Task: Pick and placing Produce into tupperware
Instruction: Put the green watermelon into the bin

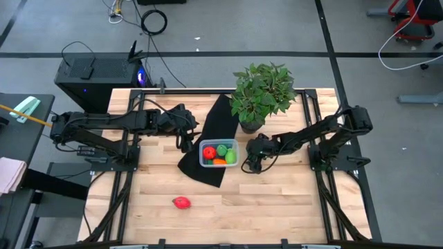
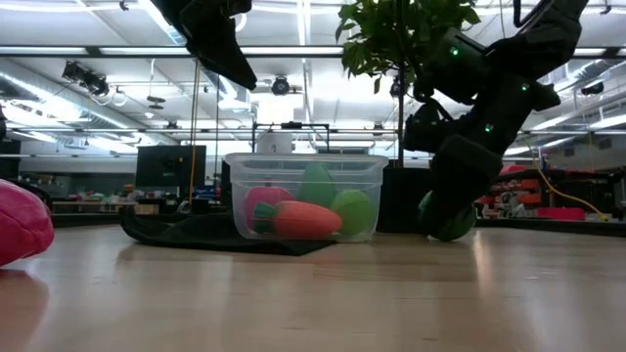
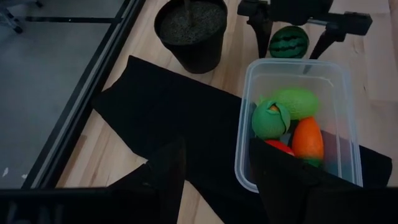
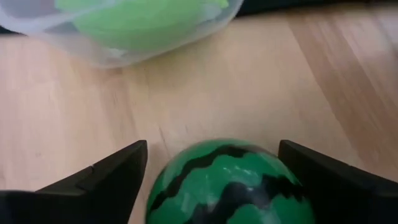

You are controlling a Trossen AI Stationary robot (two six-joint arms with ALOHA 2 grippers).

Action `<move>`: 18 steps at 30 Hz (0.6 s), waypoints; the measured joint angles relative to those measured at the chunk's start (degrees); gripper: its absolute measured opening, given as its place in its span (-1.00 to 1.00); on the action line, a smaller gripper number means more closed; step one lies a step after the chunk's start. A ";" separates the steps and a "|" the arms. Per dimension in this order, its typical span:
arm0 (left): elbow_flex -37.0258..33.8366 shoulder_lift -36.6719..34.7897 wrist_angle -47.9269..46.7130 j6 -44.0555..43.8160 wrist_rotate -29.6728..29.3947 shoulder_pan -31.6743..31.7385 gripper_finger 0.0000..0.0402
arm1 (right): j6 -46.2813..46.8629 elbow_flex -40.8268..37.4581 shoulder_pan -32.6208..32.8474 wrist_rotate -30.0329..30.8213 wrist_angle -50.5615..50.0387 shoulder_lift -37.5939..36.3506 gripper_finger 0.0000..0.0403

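Note:
The clear tupperware (image 1: 236,146) stands on a black cloth (image 1: 211,124) mid-table. It holds two bright green pieces (image 3: 295,101), an orange piece (image 3: 308,140) and a red one (image 3: 277,147). A dark green striped ball (image 4: 230,186) rests on the bare wood just right of the tupperware. My right gripper (image 1: 248,164) is open and slants down over the ball, one finger on each side of it; I see no touch. Another red piece (image 1: 181,203) lies alone toward the near edge. My left gripper (image 1: 185,142) hovers open above the cloth, left of the tupperware, with nothing between its fingers.
A large potted plant (image 1: 263,93) stands just beyond the tupperware and the right gripper, with its pot (image 3: 189,31) on bare wood beside the cloth's far end. Bare wood stretches across the near half of the table around the red piece.

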 joint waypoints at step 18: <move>0.00 0.00 -0.02 0.07 0.00 0.00 -0.09 | 1.62 1.35 0.48 -2.14 -6.10 -2.43 0.61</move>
